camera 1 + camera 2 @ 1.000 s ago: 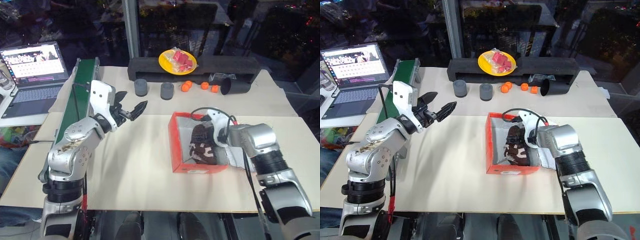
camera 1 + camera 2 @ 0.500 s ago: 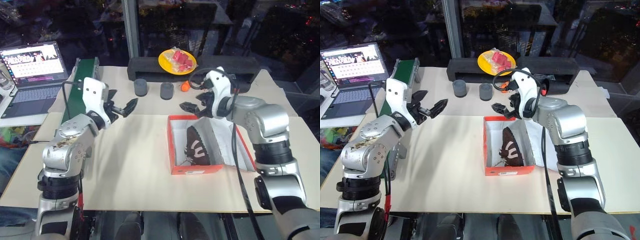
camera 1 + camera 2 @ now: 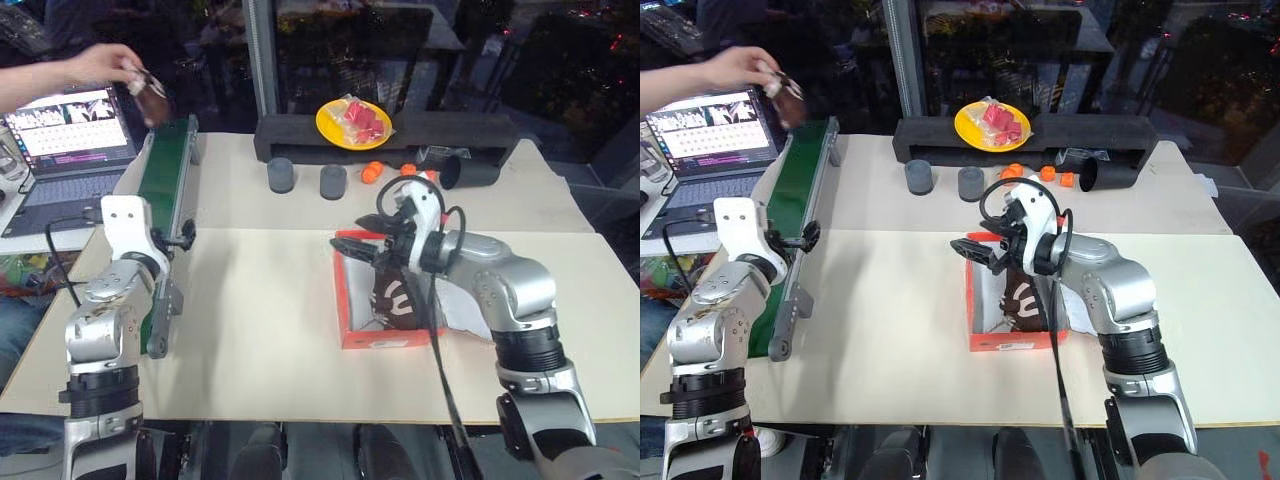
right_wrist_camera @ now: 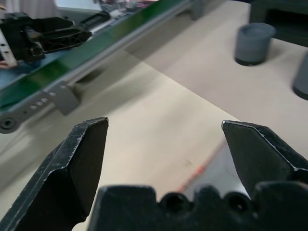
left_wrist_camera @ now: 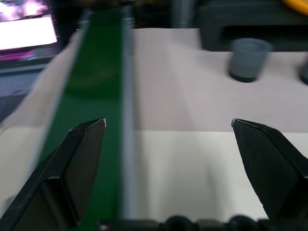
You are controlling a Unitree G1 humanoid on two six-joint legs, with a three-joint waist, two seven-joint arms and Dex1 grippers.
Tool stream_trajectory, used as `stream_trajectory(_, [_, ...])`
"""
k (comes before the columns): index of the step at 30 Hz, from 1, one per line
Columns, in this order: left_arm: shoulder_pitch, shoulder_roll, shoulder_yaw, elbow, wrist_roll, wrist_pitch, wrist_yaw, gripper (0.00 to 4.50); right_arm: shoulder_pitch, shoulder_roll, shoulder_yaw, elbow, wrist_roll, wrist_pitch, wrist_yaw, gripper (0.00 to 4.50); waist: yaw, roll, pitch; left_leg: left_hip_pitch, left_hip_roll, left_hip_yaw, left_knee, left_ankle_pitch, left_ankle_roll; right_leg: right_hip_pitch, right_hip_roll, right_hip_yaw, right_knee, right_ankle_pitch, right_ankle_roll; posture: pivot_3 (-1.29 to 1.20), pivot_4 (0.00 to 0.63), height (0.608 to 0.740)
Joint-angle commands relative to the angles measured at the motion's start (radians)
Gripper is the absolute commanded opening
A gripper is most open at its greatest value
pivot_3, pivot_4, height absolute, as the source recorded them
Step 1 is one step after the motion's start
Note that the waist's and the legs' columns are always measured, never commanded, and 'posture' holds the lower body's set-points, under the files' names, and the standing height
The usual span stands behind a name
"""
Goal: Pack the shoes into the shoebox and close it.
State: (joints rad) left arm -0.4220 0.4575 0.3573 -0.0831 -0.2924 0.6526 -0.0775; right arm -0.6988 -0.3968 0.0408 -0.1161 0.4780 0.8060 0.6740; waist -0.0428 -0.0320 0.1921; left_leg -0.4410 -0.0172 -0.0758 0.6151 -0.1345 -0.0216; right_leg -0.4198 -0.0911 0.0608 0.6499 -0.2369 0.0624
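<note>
My right hand (image 3: pixel 352 247) hangs over the far-left corner of the box (image 3: pixel 350 318), fingers spread wide and holding nothing. One shoe (image 3: pixel 397 298) lies inside the box, toe away from me, its white side marking showing. My left hand (image 3: pixel 187 237) is out by the green conveyor (image 3: pixel 165 180) at the left edge of the surface (image 3: pixel 260 330), also spread wide and empty; in its wrist view the fingers (image 5: pixel 82 144) straddle the belt's inner rail.

A person's hand (image 3: pixel 100 65) at the far end of the conveyor holds a dark thing (image 3: pixel 150 97) that I take to be the second shoe, though I can't make it out for sure. I judge the task to be about half packed, with the lid not yet dealt with.

What worries me from here:
- If that shoe comes down the belt, my left hand sits so near the rail that a finger could snag on it as I close.
- A soft shoe grabbed by the laces or one edge may sag and drop short of the box.
- The shoe already inside lies across the middle, so the second may not seat flat and the lid would stay propped up.
- My right arm's cable (image 3: pixel 440 350) trails across the box's opening and could catch the shoe or the wall.
</note>
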Motion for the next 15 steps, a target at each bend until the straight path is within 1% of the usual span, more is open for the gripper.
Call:
stream_trajectory(1, [0.013, -0.014, 0.045, 0.003, 0.007, -0.031, 0.030, 4.50, -0.035, 0.036, 0.019, -0.007, -0.006, -0.062, 0.008, 4.47, 0.000, -0.001, 0.000, 0.000, 0.000, 0.000, 0.000, 0.000, 0.000, 0.000, 0.000, 0.000, 0.000, 0.000, 0.000, 0.00, 0.150, 0.740])
stream_trajectory(7, [0.024, -0.012, 0.031, 0.051, 0.031, -0.065, 0.015, 4.50, -0.059, 0.098, 0.080, 0.046, -0.049, -0.132, 0.018, 4.47, 0.000, -0.001, -0.001, 0.000, 0.000, 0.000, 0.000, 0.000, 0.000, 0.000, 0.000, 0.000, 0.000, 0.000, 0.000, 0.00, 0.150, 0.740])
stream_trajectory(11, [-0.002, 0.006, 0.031, 0.107, 0.041, -0.093, 0.003, 4.50, -0.070, 0.127, 0.101, 0.067, -0.080, -0.169, 0.009, 4.47, 0.000, -0.002, -0.001, 0.000, 0.000, 0.000, 0.000, 0.000, 0.000, 0.000, 0.000, 0.000, 0.000, 0.000, 0.000, 0.00, 0.150, 0.740])
stream_trajectory(15, [-0.054, 0.009, 0.029, 0.148, 0.046, -0.099, 0.015, 4.50, -0.054, 0.136, 0.106, 0.039, -0.084, -0.171, 0.009, 4.47, 0.003, -0.002, -0.001, 0.000, 0.000, 0.000, 0.000, 0.000, 0.000, 0.000, 0.000, 0.000, 0.000, 0.000, 0.000, 0.00, 0.150, 0.740])
